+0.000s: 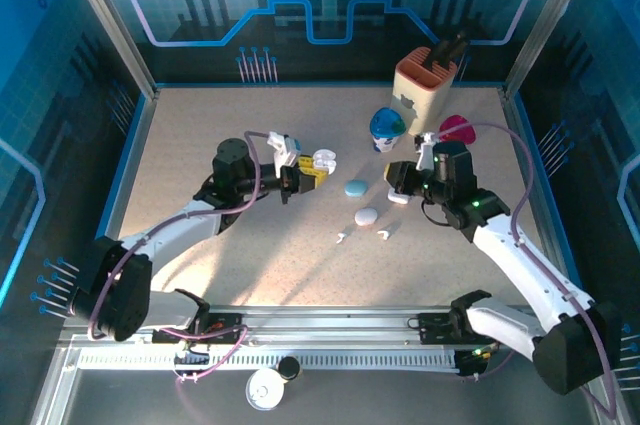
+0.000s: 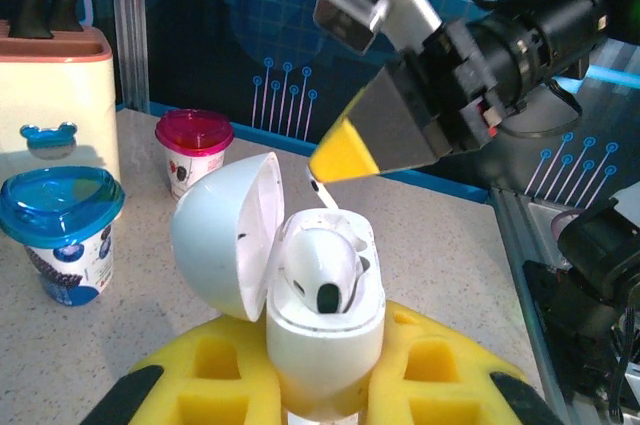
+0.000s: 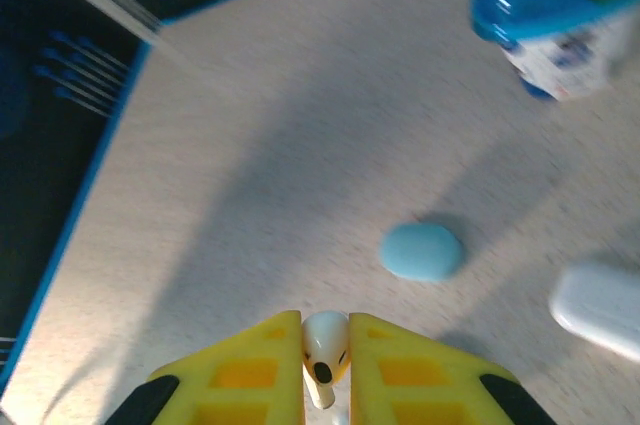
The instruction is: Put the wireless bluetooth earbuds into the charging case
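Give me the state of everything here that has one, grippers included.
left gripper: shut on the charging case.
right gripper: shut on the held earbud.
charging case: lid swung open.
seated earbud: inside the charging case.
blue case: closed, on the table.
white case: closed, on the table.
loose earbuds: lying on the table.
blue-lidded cup: upright, lid on.

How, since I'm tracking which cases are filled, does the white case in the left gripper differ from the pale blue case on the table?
The white case stands open, lid swung back, an earbud seated inside; the pale blue case is shut. The white case is clamped in the left gripper; the pale blue case lies loose on the table. Both are smooth, rounded pebble shapes.
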Tool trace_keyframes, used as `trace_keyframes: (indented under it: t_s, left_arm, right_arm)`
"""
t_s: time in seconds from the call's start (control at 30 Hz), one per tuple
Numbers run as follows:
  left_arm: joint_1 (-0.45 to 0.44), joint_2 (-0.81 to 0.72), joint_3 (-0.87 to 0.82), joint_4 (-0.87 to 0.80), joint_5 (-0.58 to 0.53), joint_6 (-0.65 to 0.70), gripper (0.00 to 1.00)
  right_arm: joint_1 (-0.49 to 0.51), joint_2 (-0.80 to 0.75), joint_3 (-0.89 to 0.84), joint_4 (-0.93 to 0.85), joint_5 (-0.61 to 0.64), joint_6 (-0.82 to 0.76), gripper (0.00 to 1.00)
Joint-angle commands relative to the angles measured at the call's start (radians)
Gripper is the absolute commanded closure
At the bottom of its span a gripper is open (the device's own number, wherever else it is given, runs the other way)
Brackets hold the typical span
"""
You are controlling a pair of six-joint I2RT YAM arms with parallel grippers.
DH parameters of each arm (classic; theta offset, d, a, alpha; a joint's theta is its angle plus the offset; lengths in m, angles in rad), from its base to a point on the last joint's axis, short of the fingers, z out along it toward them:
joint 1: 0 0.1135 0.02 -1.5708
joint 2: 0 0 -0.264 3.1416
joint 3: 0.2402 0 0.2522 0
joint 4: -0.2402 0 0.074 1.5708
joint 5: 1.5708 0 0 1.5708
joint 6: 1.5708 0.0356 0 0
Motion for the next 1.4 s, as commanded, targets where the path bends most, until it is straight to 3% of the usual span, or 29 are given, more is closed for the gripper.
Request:
trace_keyframes:
  t_s: [0.0,0.47,1.37]
  left_arm:
    - [-0.018,0.018,0.043,-0.001,-0.017,-0.023,0.96]
    - [-0.028,0.039,0.05,0.039,-0.028,-0.086,0.96]
    - [-0.028,0.022,0.062,0.079,-0.025,-0.153,0.96]
  right_arm:
    - [0.059,-0.005,0.078,0.124,-0.043,-0.04,0.86]
    - [0.243,0.118,0.22,0.27,-0.071,-0.073,0.86]
    - [0.253,0.165,0.168,0.259,-0.057,-0.087,0.88]
